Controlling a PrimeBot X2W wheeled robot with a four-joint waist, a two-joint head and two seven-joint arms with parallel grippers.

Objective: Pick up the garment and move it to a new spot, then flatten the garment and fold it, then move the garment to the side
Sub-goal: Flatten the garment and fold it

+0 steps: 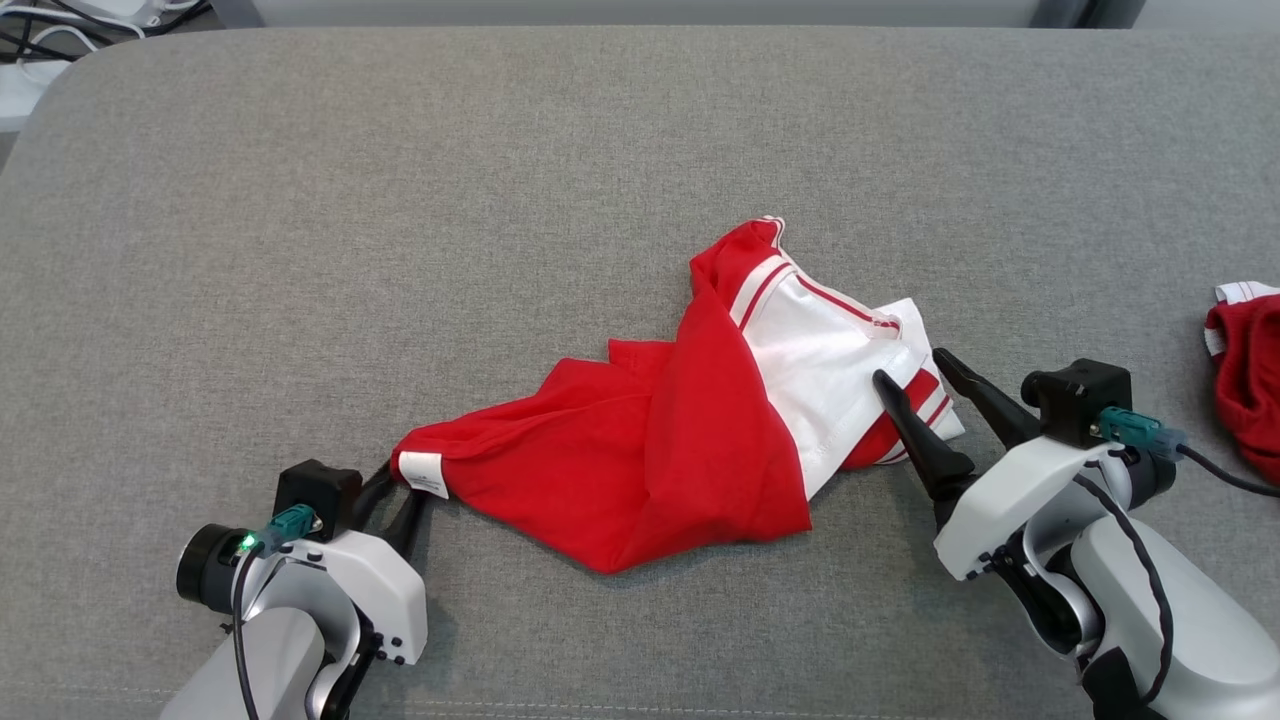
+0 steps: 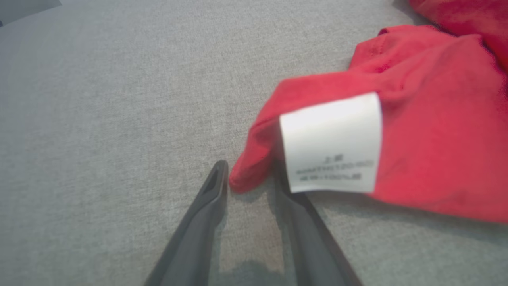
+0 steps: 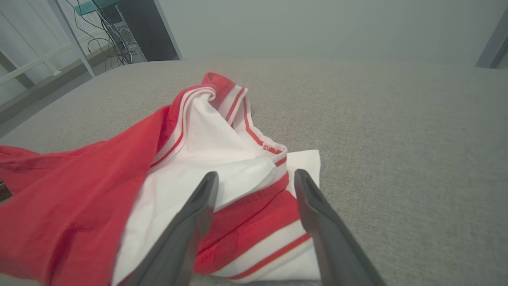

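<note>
Base: grey padded surface (image 1: pixel 640 130). On it, red-and-white jersey (image 1: pixel 680 450), crumpled, strung out between both pincers: labelled red corner at the left gripper (image 1: pixel 402 485), striped white end at the right gripper (image 1: pixel 910 367). Second red garment (image 1: pixel 1245 370) well off the right gripper's outer side, not touching.

Right gripper spread wide, fingers straddling the striped hem (image 3: pixel 254 222), nothing clamped. Left gripper part-way closed, red corner right at its fingertips, care label (image 2: pixel 331 143) just beside; can't tell whether cloth is pinched yet.

Handling, judged: light, limp, thin knit. Will sag and bunch, not slippery, nothing to break. Best hold at hem and corner, all layers in the pinch, both ends raised together to keep it spread.
</note>
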